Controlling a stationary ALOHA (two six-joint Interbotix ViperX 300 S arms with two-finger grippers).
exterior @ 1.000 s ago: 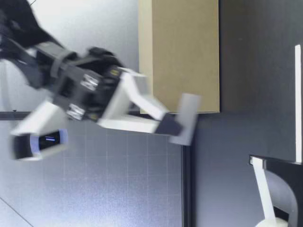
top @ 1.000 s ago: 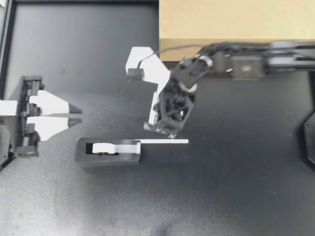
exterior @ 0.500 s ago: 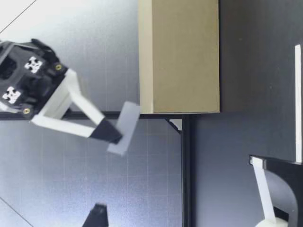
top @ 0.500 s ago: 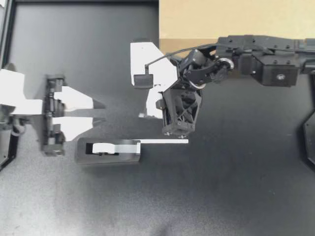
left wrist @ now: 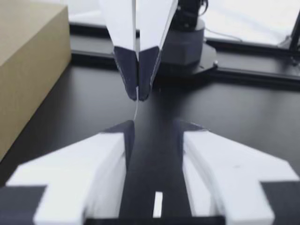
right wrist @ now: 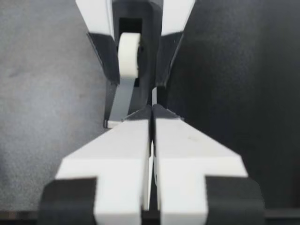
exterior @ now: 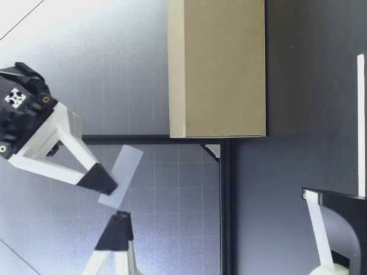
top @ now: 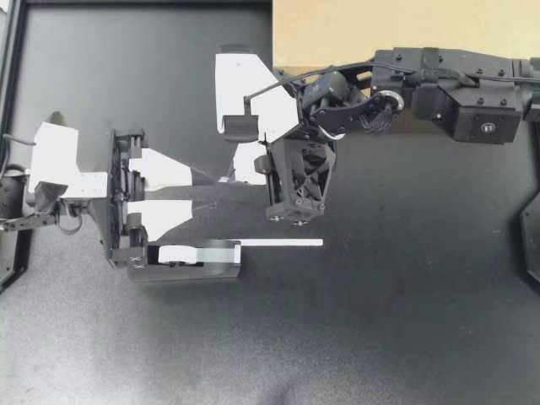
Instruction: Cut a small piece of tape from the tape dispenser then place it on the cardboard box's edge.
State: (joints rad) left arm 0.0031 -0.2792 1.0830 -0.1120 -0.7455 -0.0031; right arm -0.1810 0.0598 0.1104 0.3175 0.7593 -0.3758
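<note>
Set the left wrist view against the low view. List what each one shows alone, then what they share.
Only the left wrist view: the open gap between the two fingers of my left pincer.

Only the low view: the tape dispenser.

Both: the cardboard box, and my right pincer shut on the tape piece, just ahead of my left pincer's tips. The wrist view sees that piece edge-on as a thin line, while the low view sees its broad face.
</note>
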